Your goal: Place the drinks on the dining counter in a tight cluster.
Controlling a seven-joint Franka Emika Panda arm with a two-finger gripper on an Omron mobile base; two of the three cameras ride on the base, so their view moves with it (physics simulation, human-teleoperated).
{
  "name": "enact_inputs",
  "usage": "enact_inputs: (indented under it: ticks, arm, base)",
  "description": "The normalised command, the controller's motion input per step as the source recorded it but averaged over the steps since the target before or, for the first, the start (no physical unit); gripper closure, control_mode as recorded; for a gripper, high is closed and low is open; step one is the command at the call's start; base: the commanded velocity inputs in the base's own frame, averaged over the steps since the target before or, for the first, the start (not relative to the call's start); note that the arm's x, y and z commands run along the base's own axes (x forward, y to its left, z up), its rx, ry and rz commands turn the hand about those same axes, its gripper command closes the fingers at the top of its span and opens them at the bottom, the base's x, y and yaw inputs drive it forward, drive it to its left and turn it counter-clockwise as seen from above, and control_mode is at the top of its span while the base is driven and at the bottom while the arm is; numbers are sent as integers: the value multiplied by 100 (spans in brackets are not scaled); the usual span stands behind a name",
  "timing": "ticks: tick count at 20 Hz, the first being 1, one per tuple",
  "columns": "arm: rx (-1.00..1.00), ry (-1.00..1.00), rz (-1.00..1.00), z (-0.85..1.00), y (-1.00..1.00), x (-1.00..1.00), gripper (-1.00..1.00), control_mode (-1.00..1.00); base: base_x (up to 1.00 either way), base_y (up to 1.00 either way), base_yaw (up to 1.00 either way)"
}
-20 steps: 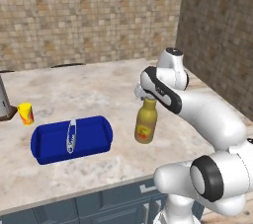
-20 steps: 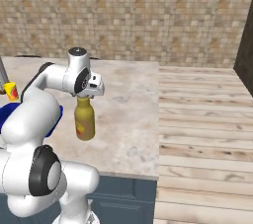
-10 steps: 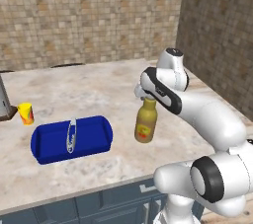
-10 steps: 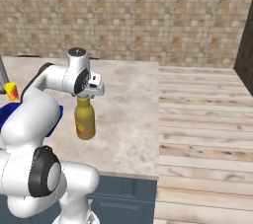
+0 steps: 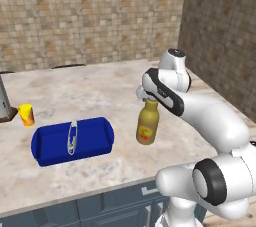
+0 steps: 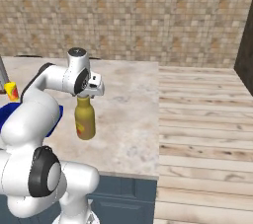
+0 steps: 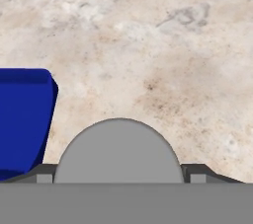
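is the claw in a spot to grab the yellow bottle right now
It already has it: the claw is closed on the grey cap of the yellow bottle, which hangs upright above the counter, nothing between them; the blue tray lies apart.

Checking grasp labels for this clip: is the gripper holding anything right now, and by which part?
Yes, by the cap. The gripper holds the mustard-yellow bottle up above the counter, its fingers either side of the grey cap, closed on it.

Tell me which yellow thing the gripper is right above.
The mustard-yellow bottle, under the gripper; the small yellow cup stands far off.
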Motion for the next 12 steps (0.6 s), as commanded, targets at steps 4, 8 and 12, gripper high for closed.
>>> enact_inputs:
  ticks: [4,8,12]
  arm:
    - [0,0,0,0,0,0,-100,-100]
    - [0,0,0,0,0,0,-100,-100]
    - [0,-2,0,12,0,-10,-100,-100]
  base:
    - [0,0,0]
    - [0,0,0]
    - [0,0,0]
